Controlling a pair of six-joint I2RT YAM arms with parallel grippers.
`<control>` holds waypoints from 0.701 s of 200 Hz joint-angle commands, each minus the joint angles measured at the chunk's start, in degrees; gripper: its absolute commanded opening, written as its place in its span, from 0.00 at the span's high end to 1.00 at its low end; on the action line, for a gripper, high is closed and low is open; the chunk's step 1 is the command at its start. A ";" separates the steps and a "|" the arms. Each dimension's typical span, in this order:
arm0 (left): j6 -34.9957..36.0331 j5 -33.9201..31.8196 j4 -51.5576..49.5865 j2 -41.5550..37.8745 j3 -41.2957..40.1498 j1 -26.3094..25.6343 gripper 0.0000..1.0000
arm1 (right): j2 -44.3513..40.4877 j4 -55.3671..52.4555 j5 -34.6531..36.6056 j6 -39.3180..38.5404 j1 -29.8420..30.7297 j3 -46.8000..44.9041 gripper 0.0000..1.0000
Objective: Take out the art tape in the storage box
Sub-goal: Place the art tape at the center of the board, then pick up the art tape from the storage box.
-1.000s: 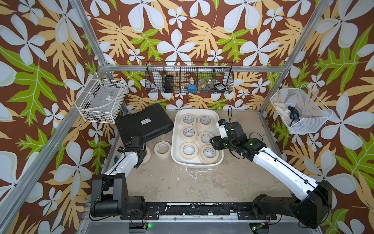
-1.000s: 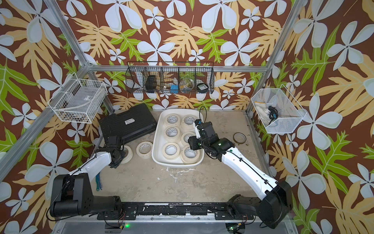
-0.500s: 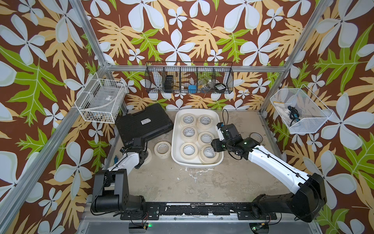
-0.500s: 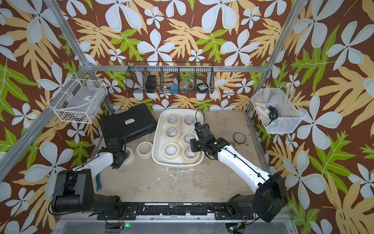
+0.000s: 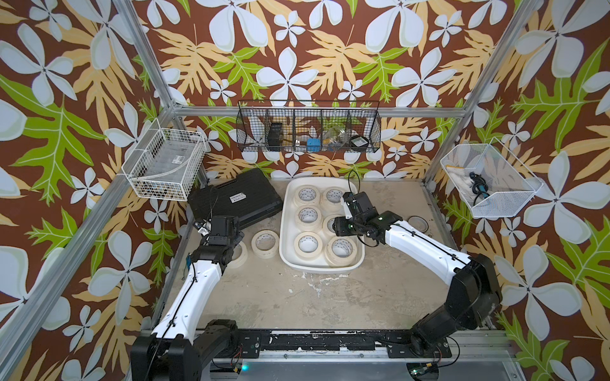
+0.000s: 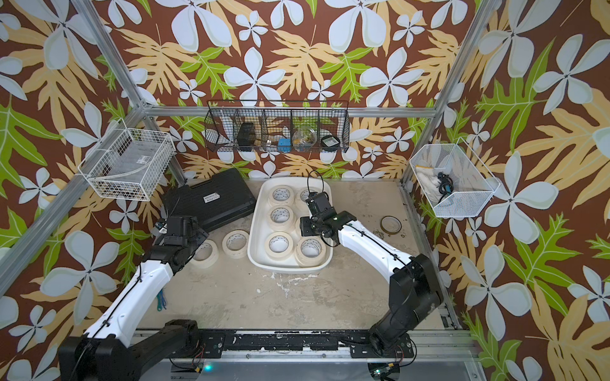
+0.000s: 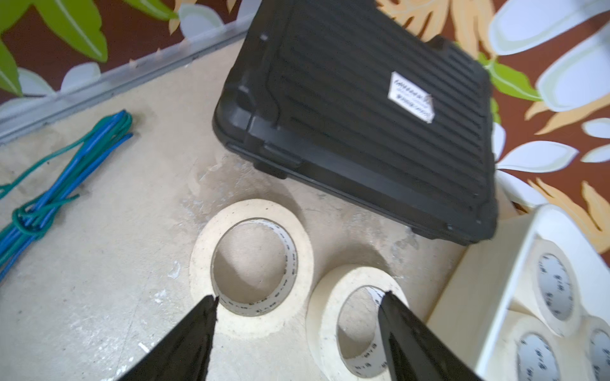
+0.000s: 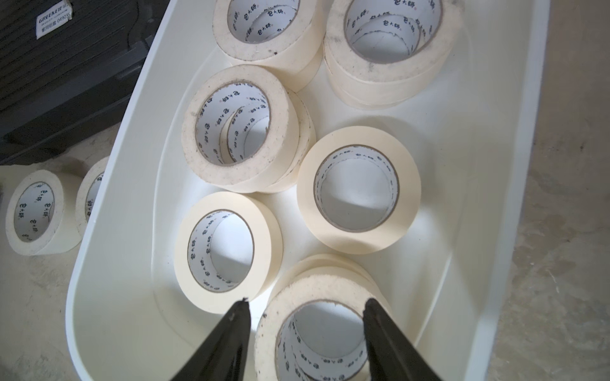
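A: Where is the art tape (image 8: 358, 136) found?

B: Most of it is kept in the white storage box (image 8: 132, 184), laid flat in six spots, several of them stacked. Two loose rolls are seen flat on the table (image 7: 99, 280), just beside the box and near the black ribbed case (image 7: 363, 99).

A: How is the right gripper (image 8: 306, 300) placed?

B: It is held over the box, above a stack (image 8: 317, 287) that sits next to a single roll. Its jaws are spread apart and nothing is clasped. One fingertip (image 8: 242, 306) is seen over the gap between those two, and the other over the inner edge of the stack's core.

A: And the left gripper (image 7: 298, 297)?

B: It is held over the loose rolls with its jaws wide apart, and nothing is gripped. One fingertip is seen at the rim of the roll farther from the box (image 7: 254, 209), the other over the hole of the roll closer to it (image 7: 356, 275). Whether either is touched cannot be told.
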 commanded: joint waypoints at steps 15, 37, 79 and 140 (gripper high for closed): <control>9.59 9.52 -1.51 -5.21 1.91 -0.20 0.20 | 6.60 3.06 -1.40 2.78 -0.03 5.28 0.44; 13.51 11.60 -2.92 -4.62 2.95 -0.20 0.16 | 10.77 4.00 -2.51 2.99 -0.01 8.94 0.45; 19.90 15.02 -6.06 -2.42 4.60 -0.20 0.13 | 17.80 3.57 -2.32 3.32 0.06 15.21 0.45; 22.92 21.25 -6.97 -3.61 4.84 -0.16 0.13 | 24.87 0.93 -0.95 2.57 0.14 22.33 0.45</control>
